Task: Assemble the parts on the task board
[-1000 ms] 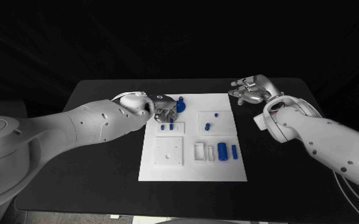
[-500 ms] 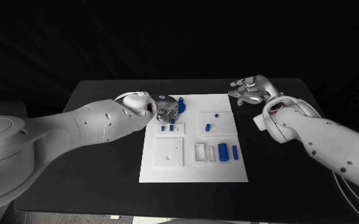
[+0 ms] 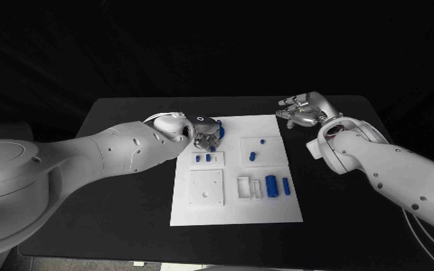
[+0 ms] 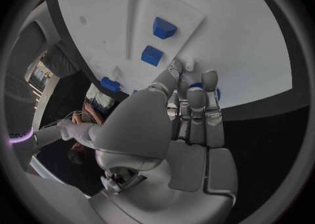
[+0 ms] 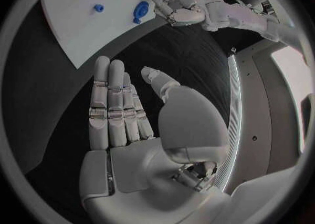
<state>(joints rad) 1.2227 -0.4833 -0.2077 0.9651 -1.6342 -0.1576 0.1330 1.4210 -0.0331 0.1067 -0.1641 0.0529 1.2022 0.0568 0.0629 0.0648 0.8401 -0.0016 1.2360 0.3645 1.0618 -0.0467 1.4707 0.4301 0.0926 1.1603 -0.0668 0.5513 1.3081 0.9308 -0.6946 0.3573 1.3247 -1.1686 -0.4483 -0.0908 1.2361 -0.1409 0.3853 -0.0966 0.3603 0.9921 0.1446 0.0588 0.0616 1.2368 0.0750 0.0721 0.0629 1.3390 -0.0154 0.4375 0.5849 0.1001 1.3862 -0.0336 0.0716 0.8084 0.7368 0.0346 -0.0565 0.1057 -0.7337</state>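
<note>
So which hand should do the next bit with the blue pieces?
Probably the left hand. It is already over the white board, its fingers at a blue piece near the far edge. The right hand is open, off beside the board.

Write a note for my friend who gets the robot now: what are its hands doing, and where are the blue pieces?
Left hand: over the task board's far left corner, fingers curled round a blue part; it looks held, though contact is hard to see.
Right hand: open, holding nothing, over the black table off the board's far right corner.
Parts: two small blue pieces by the left hand, two more mid-board, two blue cylinders near the right edge.
Done: I cannot tell what is seated.
Left: placing the held part, then the rest.
</note>
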